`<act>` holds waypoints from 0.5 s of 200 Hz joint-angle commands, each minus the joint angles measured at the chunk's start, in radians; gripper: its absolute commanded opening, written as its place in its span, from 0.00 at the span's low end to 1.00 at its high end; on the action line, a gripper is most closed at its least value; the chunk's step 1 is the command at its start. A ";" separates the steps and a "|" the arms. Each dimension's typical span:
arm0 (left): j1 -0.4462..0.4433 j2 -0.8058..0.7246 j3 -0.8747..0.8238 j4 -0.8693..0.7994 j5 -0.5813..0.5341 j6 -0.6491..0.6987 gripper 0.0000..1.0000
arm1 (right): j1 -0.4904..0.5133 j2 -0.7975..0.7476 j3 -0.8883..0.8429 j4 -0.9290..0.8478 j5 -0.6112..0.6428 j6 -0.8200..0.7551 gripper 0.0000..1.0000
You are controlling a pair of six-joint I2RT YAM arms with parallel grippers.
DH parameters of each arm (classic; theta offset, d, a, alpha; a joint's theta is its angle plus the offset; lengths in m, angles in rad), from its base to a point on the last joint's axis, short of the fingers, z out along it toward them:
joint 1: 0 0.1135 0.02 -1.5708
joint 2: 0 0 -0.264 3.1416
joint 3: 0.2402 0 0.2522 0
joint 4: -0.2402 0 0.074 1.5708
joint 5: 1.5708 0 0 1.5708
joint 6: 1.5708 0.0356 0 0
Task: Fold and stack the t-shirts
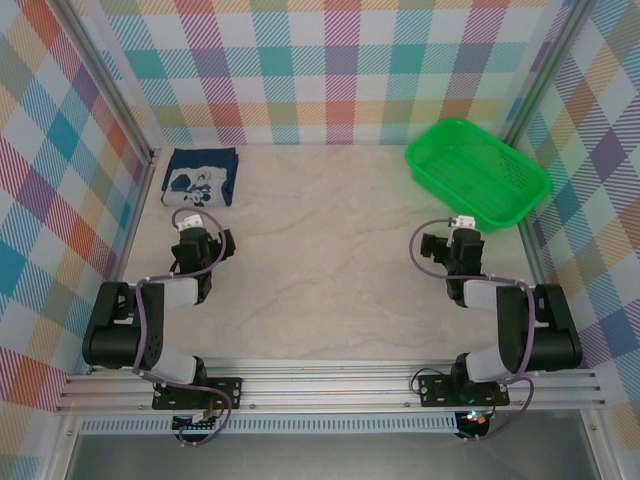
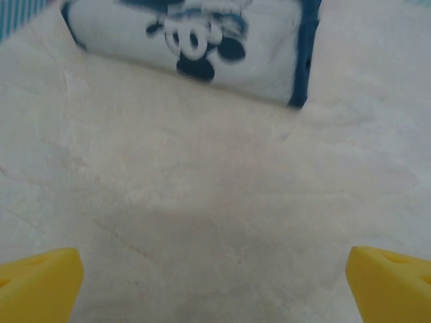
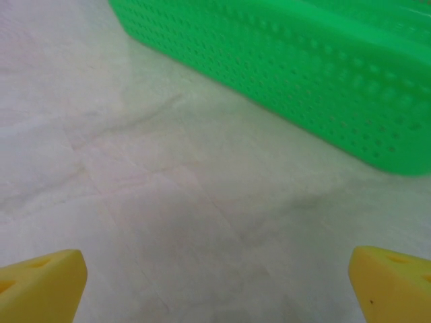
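— What's lying on the table?
— It has a pale, marbled top. A folded navy t-shirt, white print up, lies flat at the far left corner.
— Anything else?
— A green mesh basket sits at the far right corner, askew to the edges, well apart from the t-shirt.

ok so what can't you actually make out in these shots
- t-shirt, top external view: too small to count its folded layers or tell what the white print depicts.
- t-shirt, left wrist view: blurred, and the top edge cuts it off, so the print stays unreadable.
- green basket, right wrist view: cut off by the top and right edges, and its own wall hides the inside.
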 commanded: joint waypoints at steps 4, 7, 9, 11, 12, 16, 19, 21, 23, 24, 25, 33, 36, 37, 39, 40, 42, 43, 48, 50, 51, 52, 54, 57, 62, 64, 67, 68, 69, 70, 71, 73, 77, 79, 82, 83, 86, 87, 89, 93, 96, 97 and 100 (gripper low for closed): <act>0.003 -0.027 -0.149 0.322 -0.041 0.011 1.00 | -0.002 0.078 -0.057 0.334 -0.092 -0.053 1.00; 0.002 -0.028 -0.145 0.309 -0.041 0.010 1.00 | -0.003 0.083 -0.064 0.355 -0.086 -0.053 1.00; 0.003 -0.030 -0.141 0.297 -0.041 0.010 1.00 | -0.002 0.081 -0.067 0.354 -0.082 -0.050 1.00; 0.002 -0.029 -0.135 0.287 -0.040 0.010 1.00 | -0.002 0.077 -0.066 0.343 -0.077 -0.047 1.00; 0.002 -0.028 -0.132 0.283 -0.039 0.011 1.00 | -0.002 0.073 -0.065 0.336 -0.076 -0.046 1.00; 0.003 -0.022 -0.121 0.272 -0.038 0.014 1.00 | -0.003 0.064 -0.060 0.308 -0.072 -0.042 1.00; 0.001 -0.016 -0.111 0.260 -0.037 0.018 1.00 | -0.003 0.062 -0.056 0.300 -0.070 -0.041 1.00; -0.001 -0.014 -0.104 0.248 -0.038 0.020 1.00 | -0.002 0.065 -0.053 0.300 -0.070 -0.042 1.00; -0.003 -0.012 -0.096 0.235 -0.039 0.023 1.00 | -0.002 0.069 -0.051 0.303 -0.067 -0.042 1.00; -0.005 -0.012 -0.091 0.226 -0.039 0.024 1.00 | -0.003 0.072 -0.049 0.304 -0.065 -0.042 1.00; -0.006 -0.012 -0.087 0.219 -0.040 0.025 1.00 | -0.003 0.074 -0.048 0.305 -0.064 -0.041 1.00; -0.018 0.005 -0.056 0.185 -0.038 0.044 1.00 | -0.002 0.075 -0.023 0.253 -0.054 -0.035 1.00; -0.023 0.012 -0.044 0.168 -0.025 0.055 1.00 | -0.004 0.071 -0.015 0.230 -0.057 -0.029 1.00; -0.024 0.015 -0.040 0.162 -0.018 0.060 1.00 | -0.006 0.070 -0.013 0.228 -0.058 -0.029 1.00; -0.026 0.024 -0.033 0.151 0.002 0.068 1.00 | -0.009 0.071 -0.013 0.231 -0.063 -0.027 1.00; -0.026 0.029 -0.027 0.146 0.011 0.073 1.00 | -0.011 0.073 -0.014 0.235 -0.066 -0.027 1.00; -0.028 0.040 -0.019 0.144 0.028 0.080 1.00 | -0.012 0.075 -0.016 0.241 -0.067 -0.026 1.00; -0.029 0.053 -0.015 0.149 0.032 0.082 1.00 | -0.013 0.075 -0.017 0.245 -0.068 -0.026 1.00; -0.037 0.111 -0.024 0.268 0.042 0.115 1.00 | -0.013 0.075 -0.017 0.244 -0.067 -0.026 1.00; -0.043 0.124 -0.035 0.299 0.035 0.120 1.00 | -0.013 0.074 -0.016 0.238 -0.067 -0.026 1.00; -0.046 0.124 -0.038 0.299 0.029 0.120 1.00 | -0.014 0.072 -0.016 0.236 -0.068 -0.026 1.00; -0.048 0.122 -0.039 0.292 0.022 0.117 1.00 | -0.014 0.072 -0.016 0.234 -0.069 -0.026 1.00; -0.051 0.110 -0.036 0.259 0.006 0.111 1.00 | -0.013 0.071 -0.015 0.234 -0.070 -0.024 0.99; -0.049 0.087 -0.028 0.205 -0.008 0.090 1.00 | -0.014 0.072 -0.016 0.237 -0.070 -0.026 1.00; -0.047 0.078 -0.024 0.191 -0.010 0.085 1.00 | -0.013 0.074 -0.017 0.243 -0.069 -0.026 1.00; -0.048 0.089 -0.030 0.215 -0.012 0.091 1.00 | -0.013 0.074 -0.017 0.242 -0.069 -0.026 1.00; -0.049 0.103 -0.040 0.266 -0.017 0.096 1.00 | -0.013 0.073 -0.017 0.237 -0.069 -0.024 1.00; -0.049 0.105 -0.042 0.272 -0.016 0.097 1.00 | -0.013 0.072 -0.016 0.237 -0.069 -0.025 1.00; -0.049 0.107 -0.042 0.273 -0.016 0.097 1.00 | -0.013 0.072 -0.016 0.236 -0.069 -0.025 1.00; -0.050 0.106 -0.042 0.268 -0.015 0.097 1.00 | -0.013 0.071 -0.015 0.236 -0.069 -0.024 1.00; -0.050 0.104 -0.041 0.266 -0.015 0.096 1.00 | -0.014 0.071 -0.015 0.236 -0.069 -0.025 1.00; -0.050 0.098 -0.038 0.239 -0.016 0.095 1.00 | -0.014 0.072 -0.016 0.237 -0.070 -0.025 1.00; -0.049 0.084 -0.027 0.196 -0.013 0.090 1.00 | -0.014 0.073 -0.017 0.240 -0.068 -0.026 1.00; -0.049 0.084 -0.025 0.195 -0.014 0.090 1.00 | -0.013 0.073 -0.017 0.240 -0.069 -0.026 1.00; -0.050 0.091 -0.028 0.217 -0.017 0.090 1.00 | -0.014 0.073 -0.017 0.238 -0.069 -0.026 1.00; -0.049 0.094 -0.029 0.225 -0.018 0.092 1.00 | -0.014 0.072 -0.017 0.236 -0.069 -0.026 1.00; -0.049 0.097 -0.031 0.235 -0.017 0.092 1.00 | -0.014 0.072 -0.016 0.237 -0.069 -0.027 1.00; -0.049 0.097 -0.031 0.233 -0.018 0.092 1.00 | -0.014 0.072 -0.017 0.238 -0.068 -0.027 1.00; -0.049 0.095 -0.030 0.222 -0.017 0.092 1.00 | -0.014 0.073 -0.017 0.239 -0.069 -0.026 1.00; -0.049 0.089 -0.025 0.202 -0.016 0.090 1.00 | -0.014 0.073 -0.017 0.239 -0.069 -0.026 1.00; -0.049 0.091 -0.024 0.206 -0.015 0.090 1.00 | -0.014 0.072 -0.017 0.239 -0.069 -0.026 1.00; -0.050 0.092 -0.023 0.210 -0.016 0.090 1.00 | -0.014 0.072 -0.017 0.238 -0.069 -0.026 1.00; -0.050 0.095 -0.027 0.221 -0.017 0.090 1.00 | -0.013 0.072 -0.017 0.239 -0.069 -0.026 1.00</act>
